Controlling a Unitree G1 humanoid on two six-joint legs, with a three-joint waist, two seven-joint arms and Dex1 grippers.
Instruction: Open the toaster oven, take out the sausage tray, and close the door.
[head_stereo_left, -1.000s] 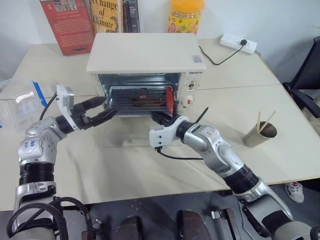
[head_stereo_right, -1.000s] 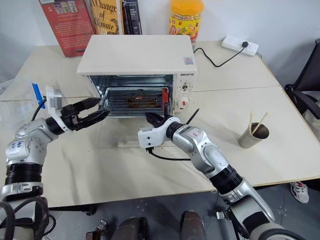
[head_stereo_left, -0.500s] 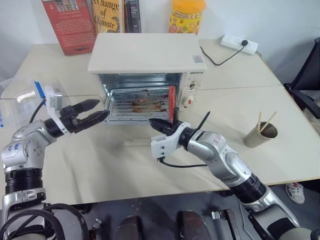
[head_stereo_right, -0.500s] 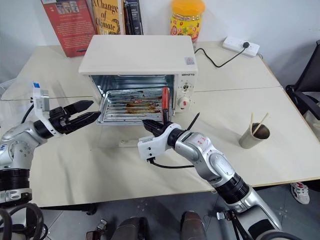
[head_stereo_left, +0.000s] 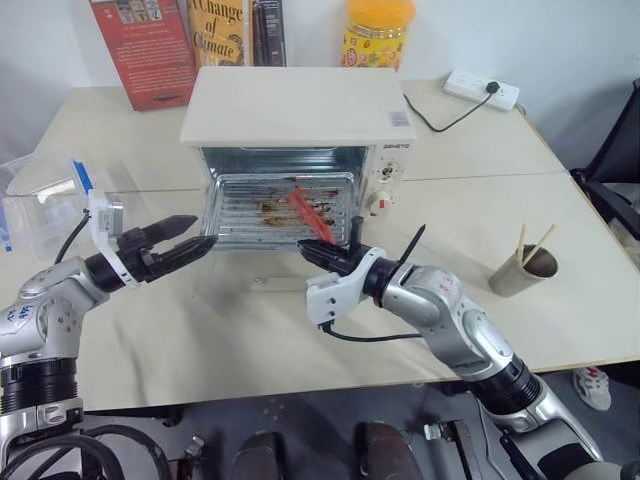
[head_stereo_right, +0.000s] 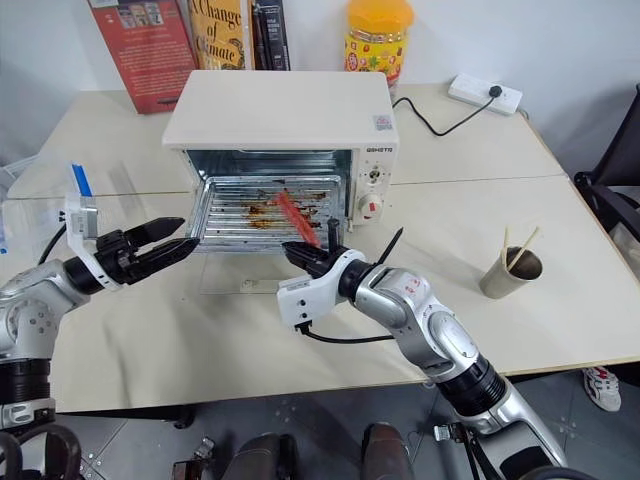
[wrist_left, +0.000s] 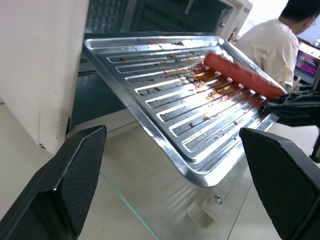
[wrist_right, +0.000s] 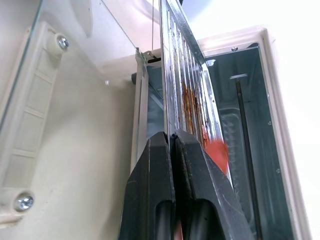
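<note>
- right hand (head_stereo_left: 312, 250) just in front of the oven (head_stereo_left: 297, 120), clamped tight on the tray (head_stereo_left: 275, 208) front rim
- left hand (head_stereo_left: 185, 245) spread wide, holding nothing, near the oven's left front corner
- glass door (head_stereo_left: 250, 272) flat on desk (head_stereo_left: 560, 230) before the oven
- tray half out of the oven mouth, sausage (head_stereo_left: 309, 215) lying diagonal on it

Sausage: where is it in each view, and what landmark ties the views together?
Left eye: sausage lies diagonally on the tray, picture centre.
Right eye: same spot, centre, slightly left.
Left wrist: upper right, near the tray's far edge.
Right wrist: red patch beside the tray's edge.
Shared landmark: the sausage tray.
</note>
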